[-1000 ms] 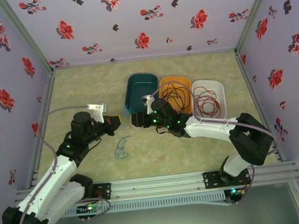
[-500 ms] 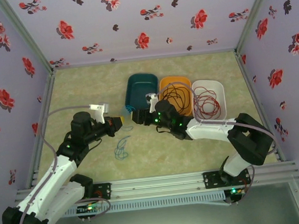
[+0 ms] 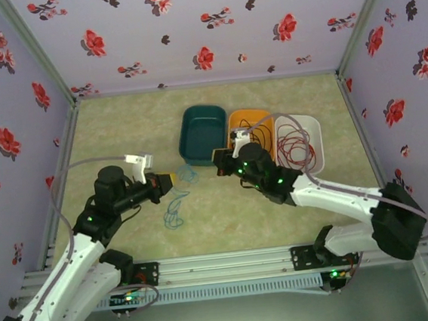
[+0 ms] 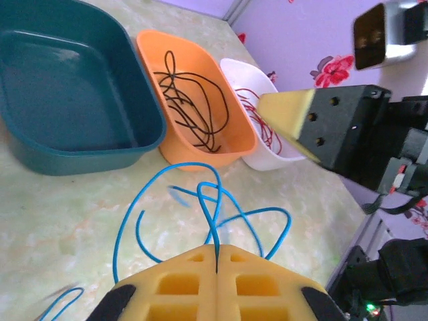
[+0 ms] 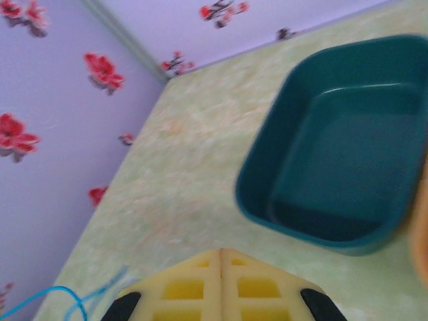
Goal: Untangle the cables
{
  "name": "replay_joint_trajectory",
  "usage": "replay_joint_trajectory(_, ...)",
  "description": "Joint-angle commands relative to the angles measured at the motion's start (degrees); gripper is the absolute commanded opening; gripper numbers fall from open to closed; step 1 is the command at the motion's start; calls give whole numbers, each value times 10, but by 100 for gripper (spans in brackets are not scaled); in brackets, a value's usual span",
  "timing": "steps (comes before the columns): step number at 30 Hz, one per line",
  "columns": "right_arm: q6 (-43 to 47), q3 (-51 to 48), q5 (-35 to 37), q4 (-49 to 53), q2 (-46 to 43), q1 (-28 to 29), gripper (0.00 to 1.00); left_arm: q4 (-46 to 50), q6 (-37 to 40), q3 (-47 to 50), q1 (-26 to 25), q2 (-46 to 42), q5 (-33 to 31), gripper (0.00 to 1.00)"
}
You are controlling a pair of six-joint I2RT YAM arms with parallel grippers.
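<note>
A thin blue cable lies in loose loops on the green mat in front of the trays. One strand of it is pinched in my left gripper, which is shut on it. In the top view that left gripper sits left of centre, with blue cable loops beside and below it. My right gripper hovers near the teal tray's front corner. It is shut, with nothing between the pads of the right gripper. A black cable rests in the orange tray and a red cable in the white tray.
Three trays stand in a row at the back: an empty teal tray, an orange tray and a white tray. Flowered walls close off the left, right and back. A bit of blue cable shows at the lower left of the right wrist view.
My right gripper has shut and drawn back to the right, away from the left gripper. The left gripper has kept its grip on the blue cable and shifted slightly toward the near edge.
</note>
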State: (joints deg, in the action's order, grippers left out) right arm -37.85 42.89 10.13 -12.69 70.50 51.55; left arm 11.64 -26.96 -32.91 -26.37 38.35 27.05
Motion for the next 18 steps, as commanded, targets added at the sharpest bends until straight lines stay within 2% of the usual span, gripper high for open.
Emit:
replay_joint_trajectory(1, 20, -12, 122, 125, -39, -4, 4, 52, 39, -31, -2, -22, -43, 0)
replay_joint_trajectory(4, 19, -14, 153, 170, -68, -4, 7, 72, 52, -45, -1, -32, -70, 0)
replay_joint_trajectory(6, 28, -17, 141, 173, -81, -3, 13, 75, 54, -50, -1, -33, -74, 0)
replay_joint_trajectory(10, 82, -6, 9, 142, -76, -3, 39, 75, 56, -61, -1, -24, -65, 0)
replay_joint_trajectory(11, 85, 1, -16, 140, -72, -2, 43, 75, 58, -63, -2, -22, -64, 0)
replay_joint_trajectory(16, 87, 52, -132, 132, -31, -2, 58, 64, 77, -64, -2, -13, -50, 0)
replay_joint_trajectory(18, 85, 77, -170, 139, -11, -3, 61, 51, 79, -62, -1, -8, -38, 0)
